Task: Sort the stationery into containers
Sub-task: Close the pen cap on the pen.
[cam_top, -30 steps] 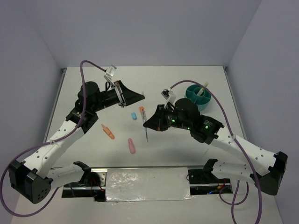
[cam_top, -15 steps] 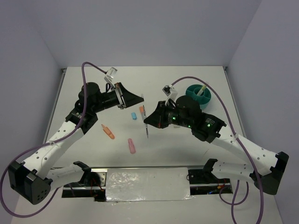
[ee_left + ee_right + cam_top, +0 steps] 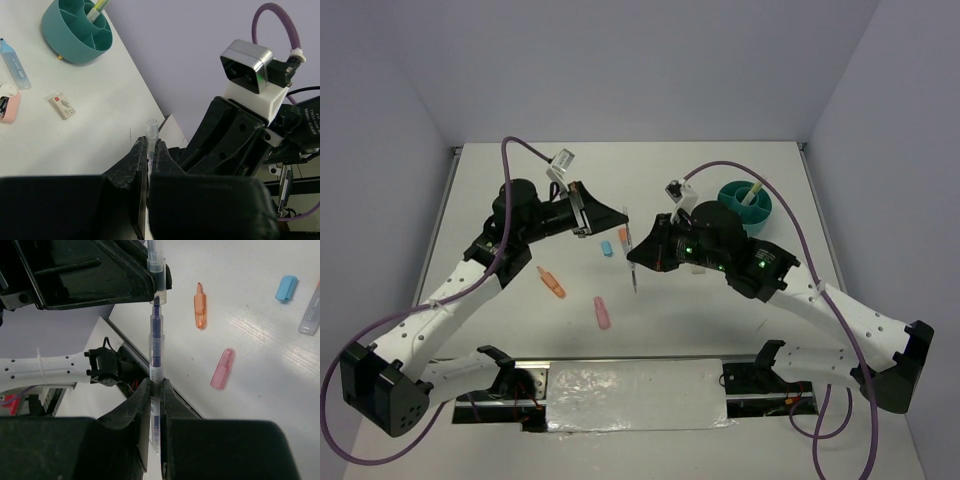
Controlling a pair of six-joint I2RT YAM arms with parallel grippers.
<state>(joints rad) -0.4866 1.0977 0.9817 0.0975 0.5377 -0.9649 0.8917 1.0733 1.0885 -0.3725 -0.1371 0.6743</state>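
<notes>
Right wrist view: right jaws closed on clear pen, tip at the mouth of clear cap gripped by left jaws, above the tabletop. Teal organiser stands far right.

The left hand and right hand meet above the tabletop, a clear pen bridging them: no passage between. The right arm fences the near side of the organiser; its far side stands open. The far-left tabletop is free.
</notes>
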